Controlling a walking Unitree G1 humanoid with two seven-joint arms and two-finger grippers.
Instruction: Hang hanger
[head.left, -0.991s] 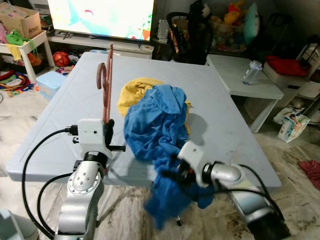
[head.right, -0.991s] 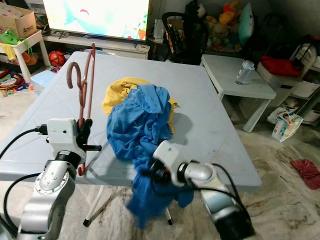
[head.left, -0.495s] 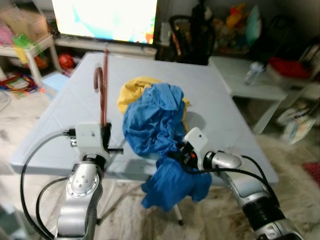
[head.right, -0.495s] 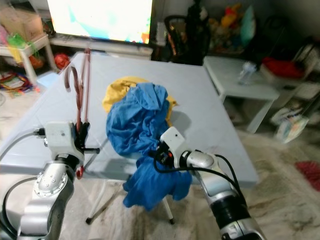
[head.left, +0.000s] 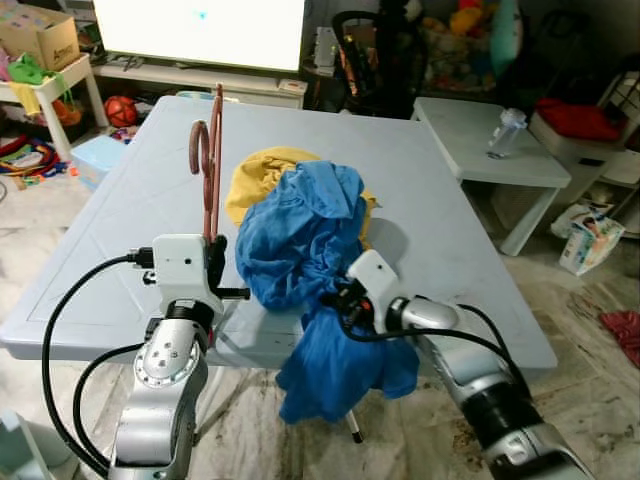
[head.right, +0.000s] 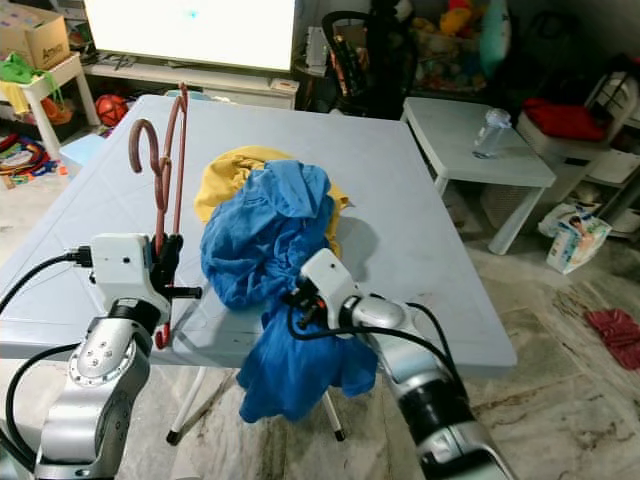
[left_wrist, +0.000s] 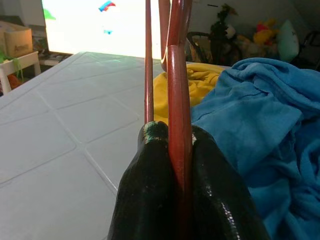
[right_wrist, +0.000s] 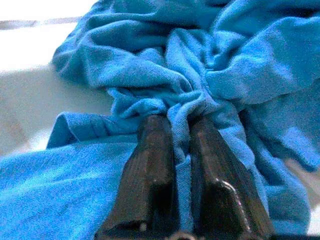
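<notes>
My worry is the blue garment (head.left: 310, 250): part of it sags off the edge of the surface (head.left: 440, 220) below my right gripper (right_wrist: 181, 135), so its weight could drag the thin fold out, or snag the yellow cloth (head.left: 260, 175) behind. The right jaws are pinched tight on that fold. The left gripper (left_wrist: 176, 145) has its jaws clamped around the red hanger (head.left: 210, 165), which stands upright above them, just beside the blue heap.
</notes>
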